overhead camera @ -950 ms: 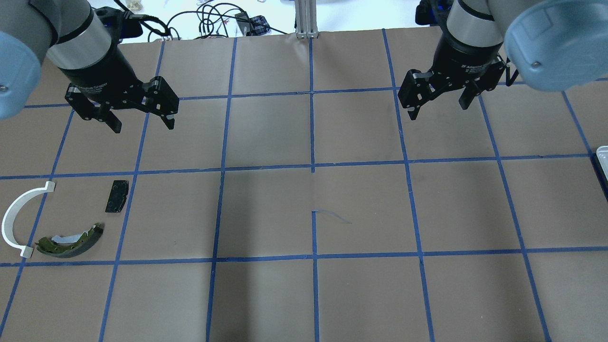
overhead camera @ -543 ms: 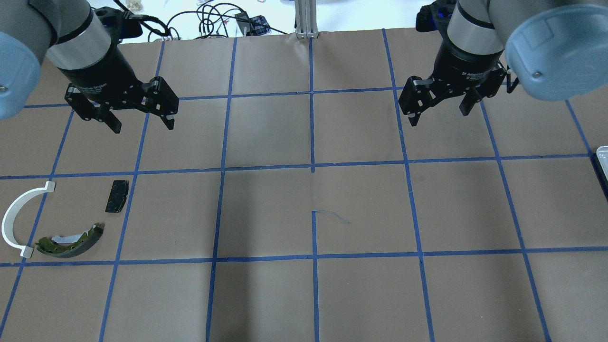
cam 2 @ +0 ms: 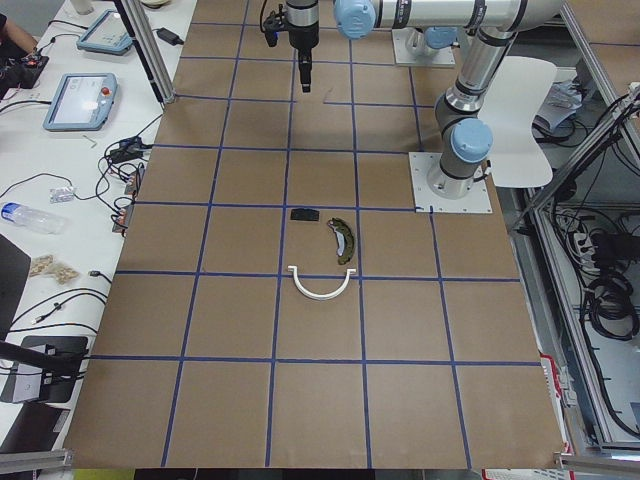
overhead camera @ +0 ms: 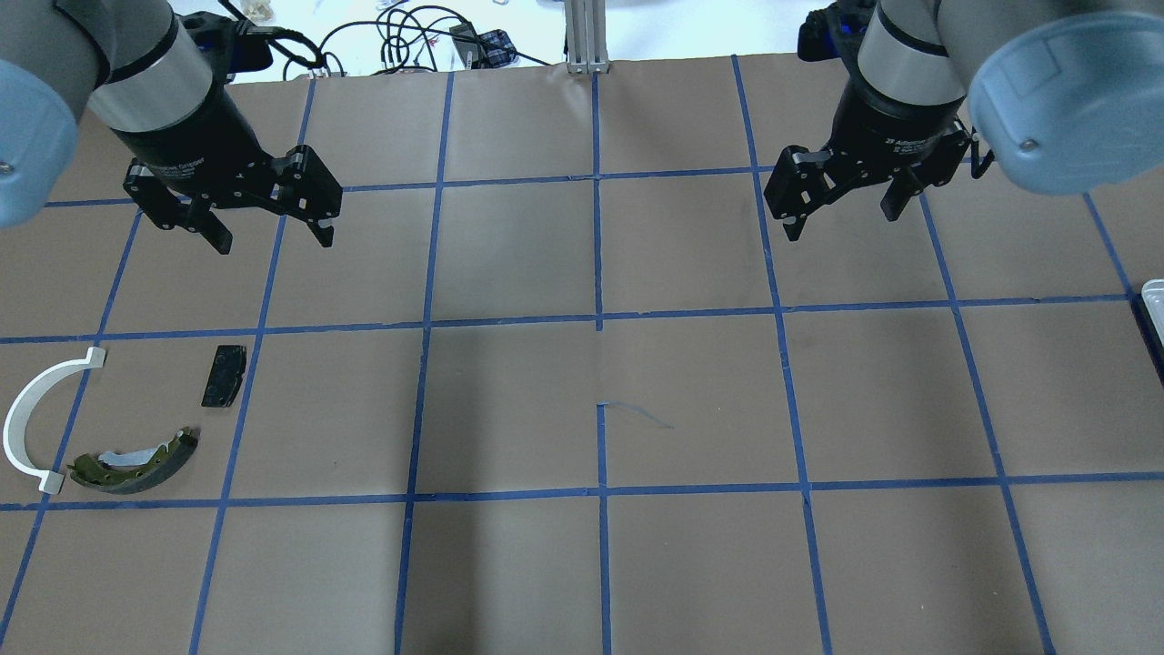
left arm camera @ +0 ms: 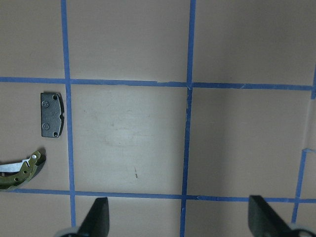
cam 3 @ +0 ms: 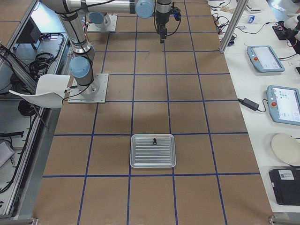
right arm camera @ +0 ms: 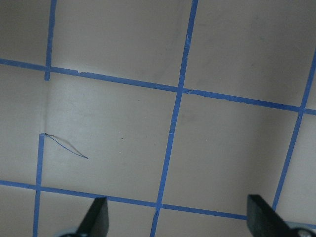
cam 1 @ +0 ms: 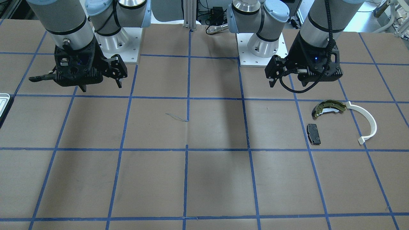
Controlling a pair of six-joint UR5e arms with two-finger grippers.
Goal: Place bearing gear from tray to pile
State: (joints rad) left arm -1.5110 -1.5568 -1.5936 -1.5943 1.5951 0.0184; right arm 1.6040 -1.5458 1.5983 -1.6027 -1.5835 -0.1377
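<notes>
In the exterior right view the silver ribbed tray (cam 3: 140,157) lies near the table's end, with a small dark bearing gear (cam 3: 153,140) on it. Only the tray's corner (overhead camera: 1153,298) shows at the overhead view's right edge. The pile lies front left: an olive brake shoe (overhead camera: 136,459), a white arc (overhead camera: 27,418) and a black pad (overhead camera: 224,375). My left gripper (overhead camera: 273,238) hangs open and empty above the table, behind the pile. My right gripper (overhead camera: 841,220) hangs open and empty over the far right squares, well away from the tray.
Brown paper with a blue tape grid (overhead camera: 598,318) covers the table. A loose blue thread lies on the paper near the middle. Cables (overhead camera: 409,41) lie beyond the far edge. Both arm bases (cam 1: 118,35) stand at the robot's side of the table.
My right gripper has shifted slightly towards the near edge and turned a little. The left gripper and the pile have stayed put.
</notes>
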